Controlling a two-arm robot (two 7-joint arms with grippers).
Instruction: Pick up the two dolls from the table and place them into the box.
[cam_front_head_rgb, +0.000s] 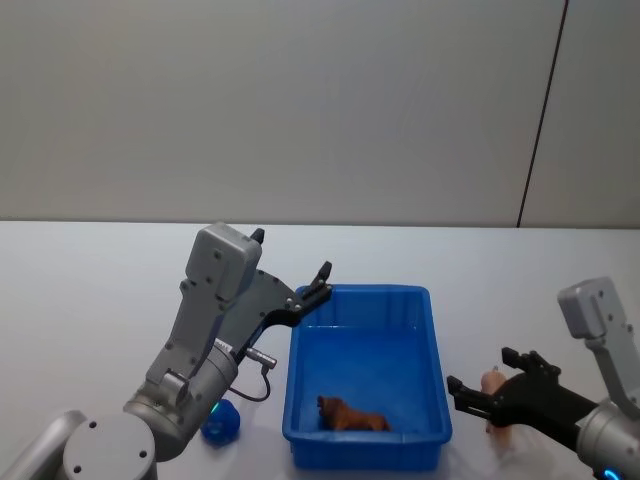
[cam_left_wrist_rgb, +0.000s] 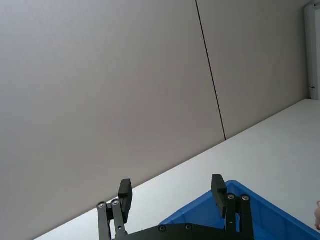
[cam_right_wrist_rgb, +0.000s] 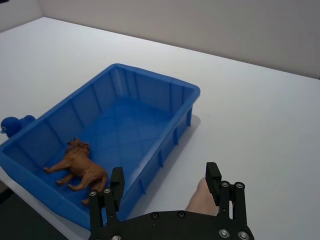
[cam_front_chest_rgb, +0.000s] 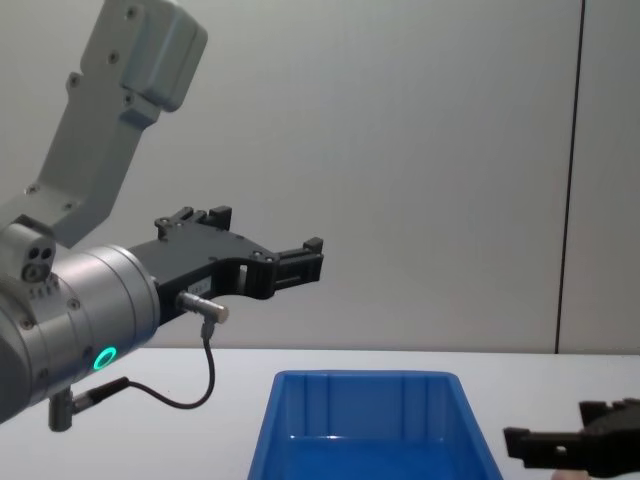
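Observation:
The blue box (cam_front_head_rgb: 436, 350) stands on the white table (cam_front_head_rgb: 90, 300) in front of me. The dark blue doll (cam_front_head_rgb: 221, 421) lies on the table just left of the box and shows past the box's corner in the right wrist view (cam_right_wrist_rgb: 12, 123). The pale pink doll (cam_front_head_rgb: 491, 381) lies right of the box. My right gripper (cam_front_head_rgb: 482, 372) hovers open low over it; the doll (cam_right_wrist_rgb: 200, 198) sits under the palm, nearer one finger. My left gripper (cam_front_head_rgb: 318, 283) is open and empty, raised above the box's far left rim (cam_front_chest_rgb: 312, 260).
A brown lion figure (cam_front_head_rgb: 352, 417) lies on its side in the near part of the box (cam_right_wrist_rgb: 78, 168). A grey wall with a dark vertical seam (cam_front_head_rgb: 540, 110) rises behind the table. Bare tabletop stretches left, right and behind the box.

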